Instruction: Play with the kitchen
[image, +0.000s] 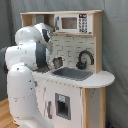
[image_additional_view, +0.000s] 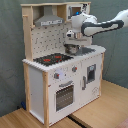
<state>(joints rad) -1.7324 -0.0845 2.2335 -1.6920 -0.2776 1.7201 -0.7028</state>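
The kitchen (image_additional_view: 60, 65) stands upright on a wooden floor (image_additional_view: 95, 112) before a grey curtain (image: 116, 45) in both exterior views. In the second exterior view the gripper (image_additional_view: 72, 46) hangs over the counter at about two o'clock from the black-and-red stovetop (image_additional_view: 51, 59). Whether its jaws are parted or clenched cannot be told.
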